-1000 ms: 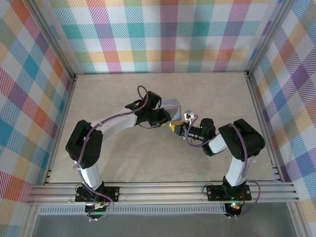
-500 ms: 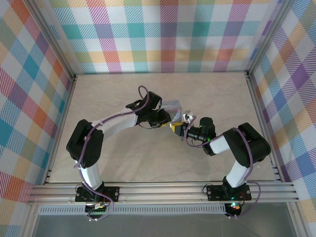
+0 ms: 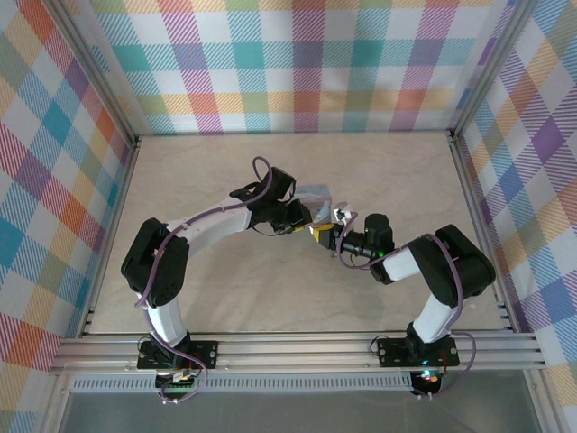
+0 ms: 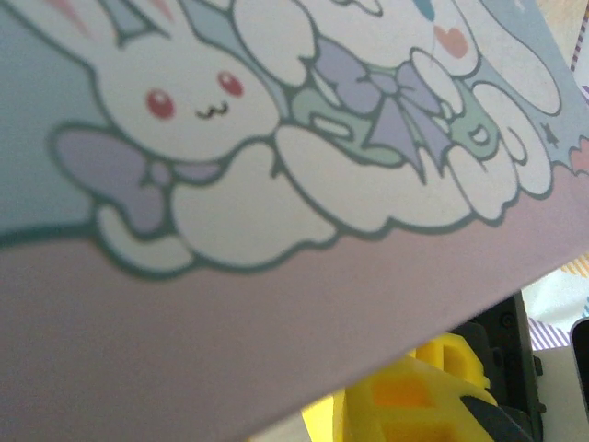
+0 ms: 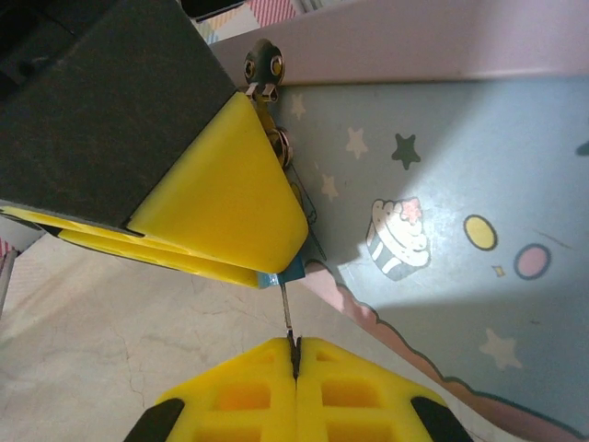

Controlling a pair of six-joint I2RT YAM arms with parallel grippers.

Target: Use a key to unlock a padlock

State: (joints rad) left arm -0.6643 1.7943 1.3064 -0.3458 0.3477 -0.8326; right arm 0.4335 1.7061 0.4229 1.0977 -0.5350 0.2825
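The tiny blue padlock [image 5: 282, 275] peeks out between the yellow fingers [image 5: 221, 198] of my left gripper [image 3: 305, 219], which is shut on it. A thin silvery key [image 5: 289, 318] runs from the padlock's underside down into my right gripper [image 5: 295, 348], whose jaws are pressed together on the key's head. In the top view the right gripper [image 3: 328, 236] meets the left one at mid-table. The padlock's loop is hidden behind the left fingers. In the left wrist view a yellow finger [image 4: 414, 405] shows under the tin's edge.
The pale blue tin [image 5: 460, 184] with cupcake and star prints lies right beside both grippers. Its cartoon bunny lid [image 4: 276, 138] sits close to the left wrist camera. In the top view the tin [image 3: 317, 191] is just behind the grippers. Bare tabletop [image 3: 225, 280] surrounds them.
The right arm's elbow has swung outward to the right and its gripper has turned slightly in place. The left arm has stayed still.
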